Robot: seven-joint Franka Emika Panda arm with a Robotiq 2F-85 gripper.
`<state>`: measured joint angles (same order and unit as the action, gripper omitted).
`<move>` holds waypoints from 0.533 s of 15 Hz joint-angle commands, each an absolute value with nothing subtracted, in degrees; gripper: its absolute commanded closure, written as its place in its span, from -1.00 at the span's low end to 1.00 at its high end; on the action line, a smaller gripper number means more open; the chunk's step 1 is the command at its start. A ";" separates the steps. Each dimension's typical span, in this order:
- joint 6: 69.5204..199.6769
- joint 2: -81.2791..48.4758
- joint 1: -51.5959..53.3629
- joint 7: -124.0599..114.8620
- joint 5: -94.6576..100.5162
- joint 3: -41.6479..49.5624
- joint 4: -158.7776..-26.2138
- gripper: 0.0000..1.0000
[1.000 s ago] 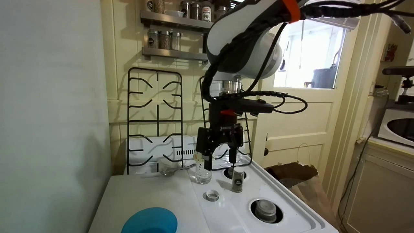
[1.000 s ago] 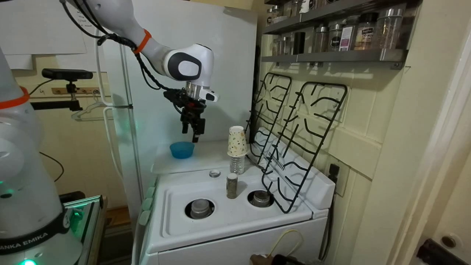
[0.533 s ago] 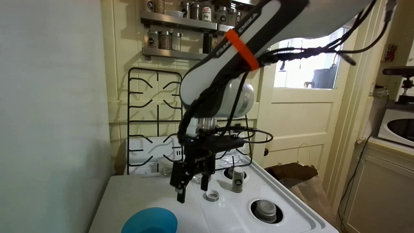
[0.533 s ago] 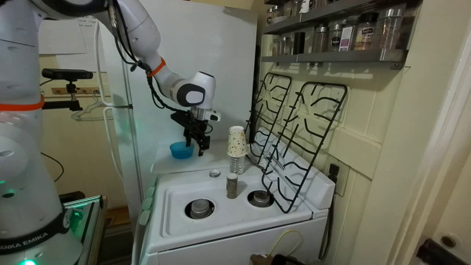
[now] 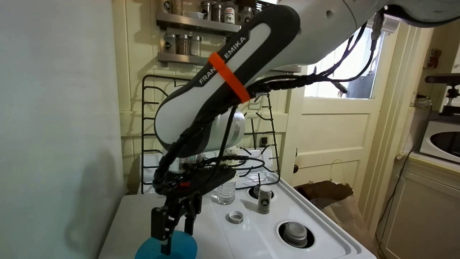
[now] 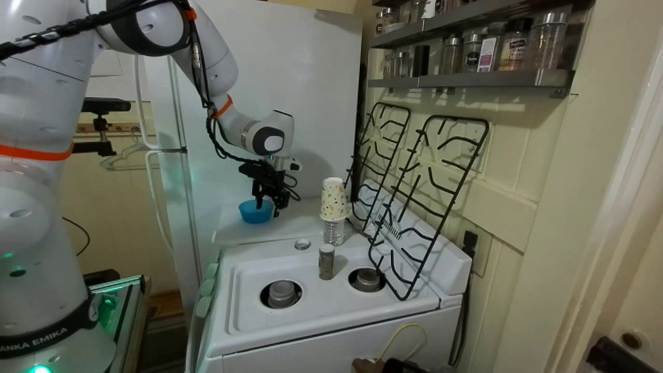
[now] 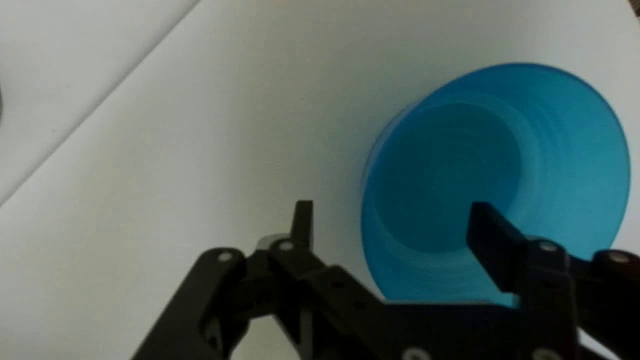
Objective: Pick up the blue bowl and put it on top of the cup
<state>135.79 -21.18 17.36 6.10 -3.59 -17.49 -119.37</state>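
Spread hand (image 5: 178, 239) at the blue bowl (image 5: 182, 248)

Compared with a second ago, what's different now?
The gripper came down and across to the blue bowl, open, one jaw over or inside it, the other beyond its rim. Nothing was grabbed or let go. The bowl, speckled cup and small jar stayed put.

White-and-black arm (image 5: 309, 43) angled downward, black hand (image 7: 391, 204) pointing down, two fingers (image 7: 302, 225) spread apart
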 commanded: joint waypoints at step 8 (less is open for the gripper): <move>135.95 -19.73 18.14 4.59 -0.47 -17.03 -118.59 1.00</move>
